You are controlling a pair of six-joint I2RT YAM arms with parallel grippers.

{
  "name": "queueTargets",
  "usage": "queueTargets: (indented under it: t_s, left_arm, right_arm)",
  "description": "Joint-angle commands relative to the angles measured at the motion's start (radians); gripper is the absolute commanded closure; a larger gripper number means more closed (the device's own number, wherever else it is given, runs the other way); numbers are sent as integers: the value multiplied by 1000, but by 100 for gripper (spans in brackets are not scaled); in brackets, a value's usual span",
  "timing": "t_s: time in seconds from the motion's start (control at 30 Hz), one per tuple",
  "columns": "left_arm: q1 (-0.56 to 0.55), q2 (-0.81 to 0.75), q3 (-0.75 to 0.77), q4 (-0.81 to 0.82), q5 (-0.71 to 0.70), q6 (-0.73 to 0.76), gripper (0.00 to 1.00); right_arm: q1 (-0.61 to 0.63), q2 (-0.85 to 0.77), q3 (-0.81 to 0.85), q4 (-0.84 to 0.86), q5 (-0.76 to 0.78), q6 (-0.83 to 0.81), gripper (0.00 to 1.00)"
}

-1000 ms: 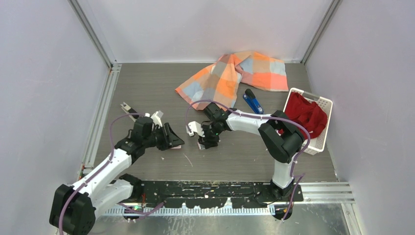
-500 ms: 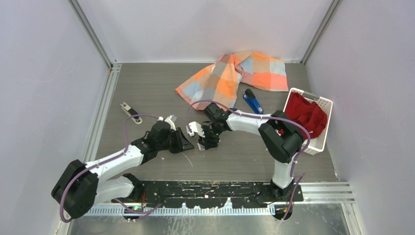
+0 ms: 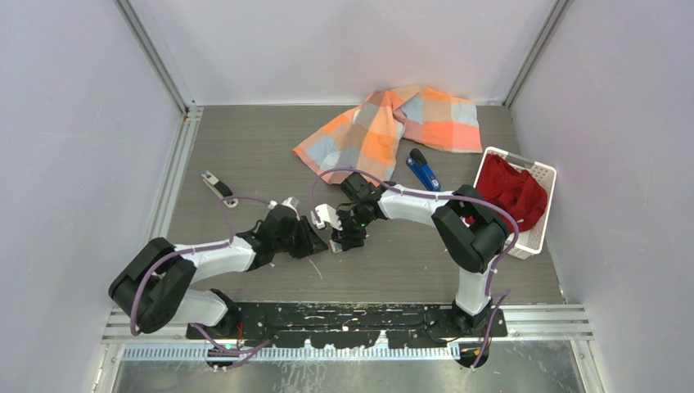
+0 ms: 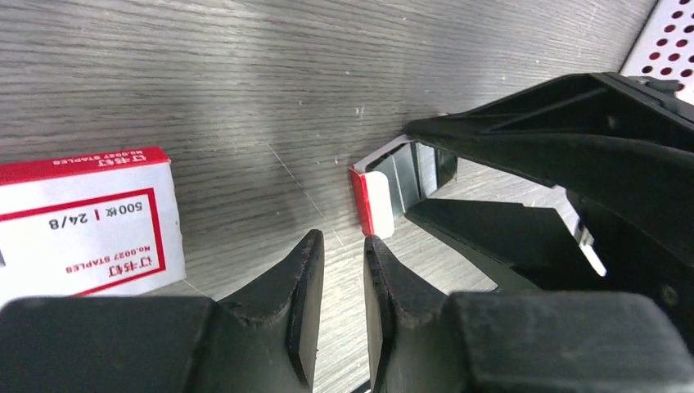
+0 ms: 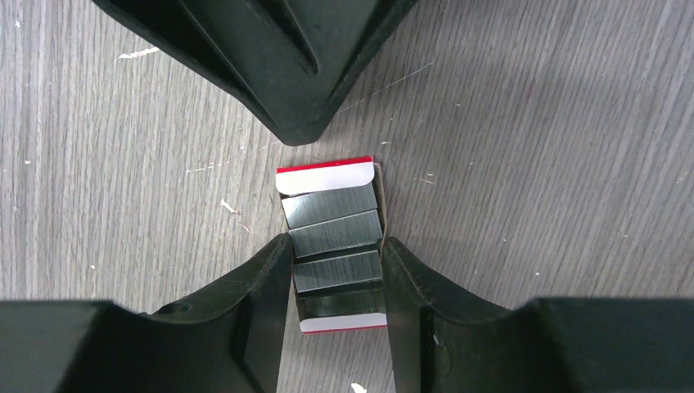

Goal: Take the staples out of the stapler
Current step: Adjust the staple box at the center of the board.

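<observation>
Right wrist view: my right hand (image 5: 337,262) grips the staple tray (image 5: 327,176) by its sides, and at twelve o'clock my left hand (image 4: 342,246), narrowly parted, holds nothing.

You have a grey wood-grain surface (image 3: 245,139) enclosed by plain, pale lilac-white walls (image 3: 344,41) on the left, back and right. Silver metal rails (image 3: 154,59) run up both back corners and along the surface's left edge. Lighting is soft and even; up close, fine scratches and white specks mark the surface.
</observation>
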Motion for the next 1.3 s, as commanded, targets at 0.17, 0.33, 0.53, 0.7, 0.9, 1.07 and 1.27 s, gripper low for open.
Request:
queueTargets:
  t_s: [0.17,0.33,0.53,0.7,0.9,1.07,1.27]
  left_arm:
    - [-18,78,25,113,-19,-13,74]
    - [-21,103,31,128,-19,-14,74]
    - [-23,136,40,137,-14,-12,74]
    - [-23,153,49,136,-11,-10,75]
    - [-24,162,52,134,-8,-8,75]
    - [-26,131,52,123,-13,8,73]
    - [-25,89,44,117,-12,15,69]
  right_arm:
    - [9,-58,-3,17,-28,-5,53]
    - [10,-55,-2,15,-28,-5,53]
    - [12,-55,-2,13,-29,-6,53]
    - [14,-57,0,13,-29,-7,53]
    - [16,-57,-1,13,-30,-5,53]
    - [16,-55,-1,13,-27,-4,53]
    - [15,-52,1,11,-25,-5,53]
